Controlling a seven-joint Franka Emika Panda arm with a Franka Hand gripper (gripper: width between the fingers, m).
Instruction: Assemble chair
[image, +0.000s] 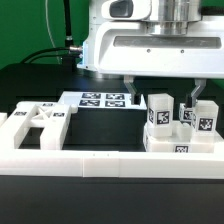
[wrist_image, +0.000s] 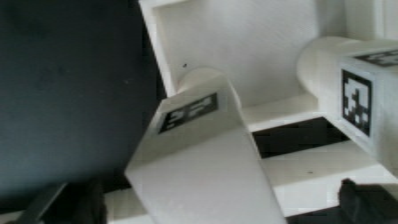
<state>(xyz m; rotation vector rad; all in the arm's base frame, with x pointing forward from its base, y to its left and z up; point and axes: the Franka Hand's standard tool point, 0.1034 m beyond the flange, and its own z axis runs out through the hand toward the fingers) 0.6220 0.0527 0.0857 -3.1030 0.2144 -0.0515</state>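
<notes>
1. The slotted panel (image: 38, 122) lies on the desk (image: 100, 130) at the exterior view's left, well apart from the arm.
2. Rightward, square legs (image: 158, 112) stand crowded on a flat panel (image: 180, 150); a finger coming down could knock a neighbour over.
3. The pincer (image: 163, 92) hangs released above them, jaws wide, pointing straight down.

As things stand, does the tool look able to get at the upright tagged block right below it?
Probably yes: the tool hangs open over the upright block, nothing covering it; a neighbouring block stands close on the exterior view's right.
</notes>
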